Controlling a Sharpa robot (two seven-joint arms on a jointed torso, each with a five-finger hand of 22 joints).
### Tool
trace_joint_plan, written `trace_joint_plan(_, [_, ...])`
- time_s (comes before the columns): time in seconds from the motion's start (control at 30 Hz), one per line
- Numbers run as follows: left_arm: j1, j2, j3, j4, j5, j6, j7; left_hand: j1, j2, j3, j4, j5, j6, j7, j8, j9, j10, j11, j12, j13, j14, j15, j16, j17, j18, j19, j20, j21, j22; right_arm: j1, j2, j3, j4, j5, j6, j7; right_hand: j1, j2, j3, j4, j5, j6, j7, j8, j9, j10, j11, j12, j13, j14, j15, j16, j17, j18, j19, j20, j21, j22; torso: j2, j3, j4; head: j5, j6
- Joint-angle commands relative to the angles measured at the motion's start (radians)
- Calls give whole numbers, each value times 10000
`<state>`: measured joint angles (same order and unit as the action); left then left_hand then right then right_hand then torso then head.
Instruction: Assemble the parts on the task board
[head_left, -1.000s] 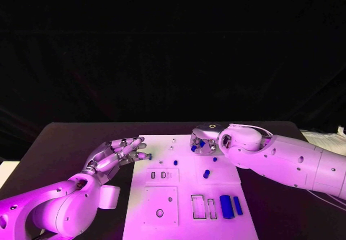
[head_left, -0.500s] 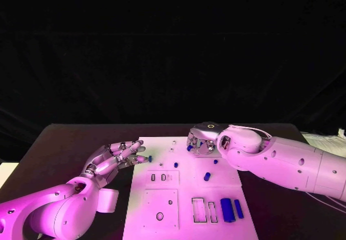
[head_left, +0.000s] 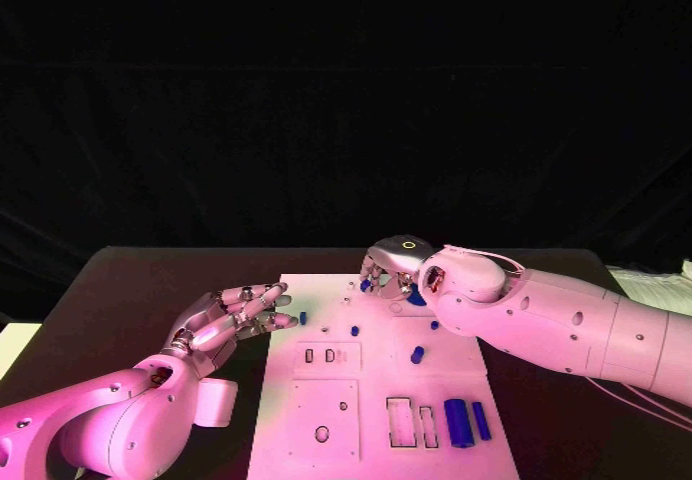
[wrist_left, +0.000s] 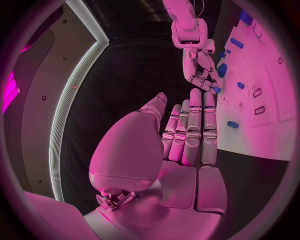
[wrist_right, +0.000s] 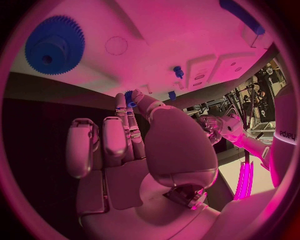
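Observation:
The white task board (head_left: 372, 395) lies in the middle of the black table. My right hand (head_left: 387, 268) hovers over its far end and pinches a small blue part (wrist_right: 130, 97) between thumb and fingertip. A blue gear (wrist_right: 55, 44) lies flat on the board close to that hand, half hidden by the arm in the head view (head_left: 415, 297). My left hand (head_left: 235, 312) is held flat beside the board's left edge, fingers straight and holding nothing. A small blue peg (head_left: 302, 317) stands just off its fingertips, apart from them (wrist_left: 232, 124).
Short blue pegs (head_left: 355, 329) (head_left: 417, 353) (head_left: 434, 324) stand mid-board. Two long blue bars (head_left: 457, 421) (head_left: 479, 420) lie at the near right, beside rectangular slots (head_left: 397, 420). Bare black table (head_left: 144, 280) stretches left of the board.
My right hand has moved toward the board's far left corner, carrying the small blue part. The left hand has stayed about where it was.

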<state>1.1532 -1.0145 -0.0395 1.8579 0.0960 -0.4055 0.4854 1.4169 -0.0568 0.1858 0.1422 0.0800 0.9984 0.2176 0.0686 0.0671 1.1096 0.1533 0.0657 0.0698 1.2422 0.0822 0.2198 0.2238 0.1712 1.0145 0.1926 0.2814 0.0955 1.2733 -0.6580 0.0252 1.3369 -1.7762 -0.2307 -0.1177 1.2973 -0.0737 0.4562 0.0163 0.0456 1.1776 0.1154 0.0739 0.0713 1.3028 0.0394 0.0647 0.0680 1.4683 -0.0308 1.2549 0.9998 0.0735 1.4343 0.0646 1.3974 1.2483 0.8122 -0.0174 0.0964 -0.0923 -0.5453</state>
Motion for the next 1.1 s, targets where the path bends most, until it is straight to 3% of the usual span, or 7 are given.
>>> trace_joint_plan(0.03, [15, 31, 8, -2, 10, 122, 0, -44, 46, 4, -93, -47, -96, 19, -51, -15, -96, 4, -37, -10, -6, 49, -71, 17, 123, 5, 63, -69, -13, 12, 206, 4, -229, -361, -324, -253, -31, 55, 28, 85, 62, 228, -139, 52, 237, 60, 30, -20, -6, 304, -61, 35, 9, -104, 55, 10, 58, 10, 15, 0, 7, 22, 5])
trace_joint_plan(0.37, [19, 44, 8, 5, 10, 113, -49, -36, 49, 9, -106, -46, -109, 24, -52, -15, -109, 7, -36, -10, -8, 51, -75, 26, 122, 7, 64, -71, -16, 19, 686, 3, -720, -465, -168, -314, -77, 9, 3, 185, 46, 200, -123, 13, 244, 29, 42, -34, -17, 295, -57, 61, 26, -106, 48, 19, 69, 22, 66, -16, 63, 11, 52])
trace_joint_plan(1.1, [34, 54, 9, -30, 10, 161, -74, -29, 47, 12, -120, -47, -122, 28, -52, -15, -123, 11, -36, -10, -11, 53, -80, 35, 122, 8, 65, -73, -19, 6, 884, -1, -846, -445, 284, -399, -104, -123, -56, 260, 47, 160, -92, -35, 251, -32, 64, -41, -25, 279, -40, 78, 22, -105, 32, 32, 75, 24, 101, -41, 82, 16, 54])
